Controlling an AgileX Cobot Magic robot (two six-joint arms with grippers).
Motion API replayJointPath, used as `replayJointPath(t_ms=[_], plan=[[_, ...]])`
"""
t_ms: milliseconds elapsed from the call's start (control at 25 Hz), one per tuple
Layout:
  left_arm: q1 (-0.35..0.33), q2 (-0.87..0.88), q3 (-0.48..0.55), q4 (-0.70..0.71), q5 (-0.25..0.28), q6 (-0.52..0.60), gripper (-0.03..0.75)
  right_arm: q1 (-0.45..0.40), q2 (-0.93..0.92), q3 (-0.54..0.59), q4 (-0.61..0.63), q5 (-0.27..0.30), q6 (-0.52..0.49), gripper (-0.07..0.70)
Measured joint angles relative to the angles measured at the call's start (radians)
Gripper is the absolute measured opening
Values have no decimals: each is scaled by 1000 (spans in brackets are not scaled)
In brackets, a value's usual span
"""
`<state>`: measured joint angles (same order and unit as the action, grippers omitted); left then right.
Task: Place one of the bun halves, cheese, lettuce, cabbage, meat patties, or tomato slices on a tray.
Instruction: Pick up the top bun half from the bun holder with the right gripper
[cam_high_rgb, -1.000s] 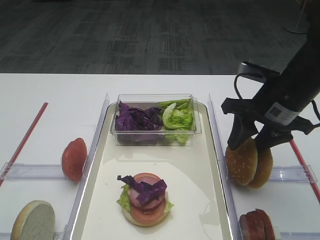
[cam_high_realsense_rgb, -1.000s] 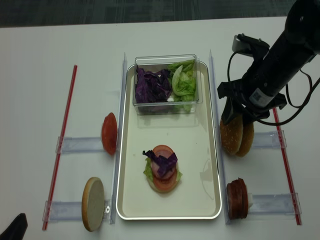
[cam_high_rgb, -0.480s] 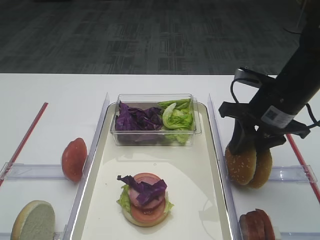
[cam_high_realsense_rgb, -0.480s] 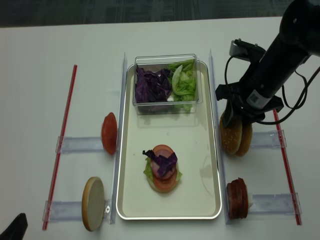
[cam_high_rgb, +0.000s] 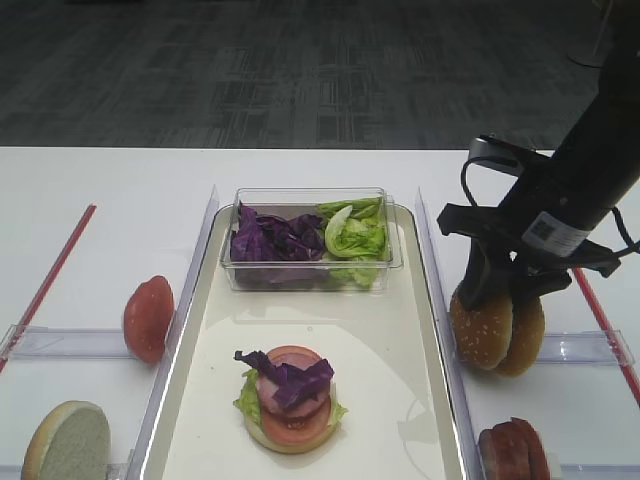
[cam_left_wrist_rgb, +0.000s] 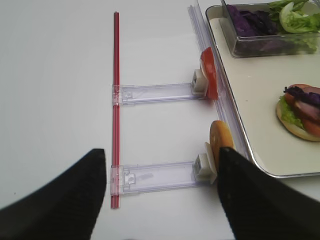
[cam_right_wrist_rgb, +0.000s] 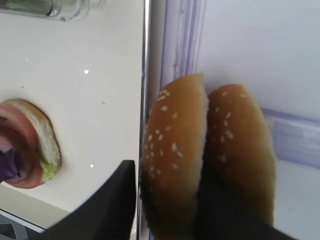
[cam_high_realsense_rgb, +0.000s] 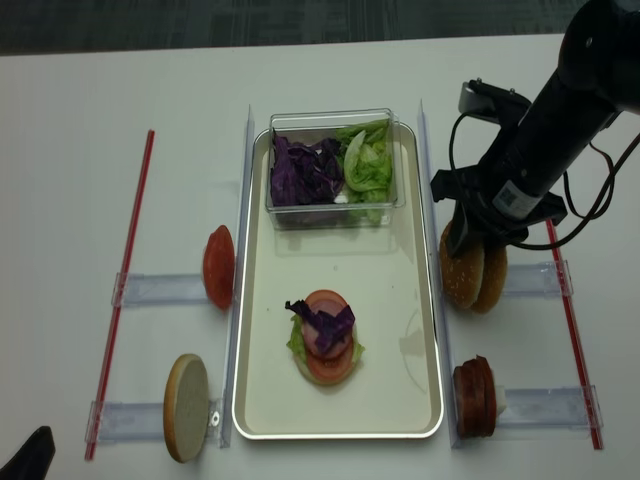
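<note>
Two sesame-seeded bun halves stand on edge side by side in a clear holder right of the tray (cam_high_rgb: 380, 320). My right gripper (cam_high_rgb: 497, 292) comes down from above and straddles the left bun half (cam_high_rgb: 482, 325). In the right wrist view one finger (cam_right_wrist_rgb: 112, 200) lies against its tray-side face and the other sits between it and its twin (cam_right_wrist_rgb: 242, 150), so the right gripper (cam_right_wrist_rgb: 167, 212) is shut on the left bun half (cam_right_wrist_rgb: 175, 160), which still rests in the holder. My left gripper (cam_left_wrist_rgb: 162, 200) hangs open over the table at the front left, holding nothing.
A stack of bun, lettuce, tomato, meat and cabbage (cam_high_rgb: 290, 400) lies on the tray. A clear tub holds cabbage (cam_high_rgb: 270, 235) and lettuce (cam_high_rgb: 355, 235). A tomato slice (cam_high_rgb: 148, 318) and a pale bun half (cam_high_rgb: 68, 442) stand left; meat patties (cam_high_rgb: 515, 450) front right. Red strips edge both sides.
My right gripper has sunk a little over the left sesame bun half and its fingers have drawn together around it. Everything else is as before.
</note>
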<state>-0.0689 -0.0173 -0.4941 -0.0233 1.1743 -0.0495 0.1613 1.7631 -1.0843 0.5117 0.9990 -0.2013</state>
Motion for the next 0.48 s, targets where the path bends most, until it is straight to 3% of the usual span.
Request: replayJointPath(t_ms=[480], plan=[[0,0,0,0,0,0,452,0,2,0,0,0,7,218]])
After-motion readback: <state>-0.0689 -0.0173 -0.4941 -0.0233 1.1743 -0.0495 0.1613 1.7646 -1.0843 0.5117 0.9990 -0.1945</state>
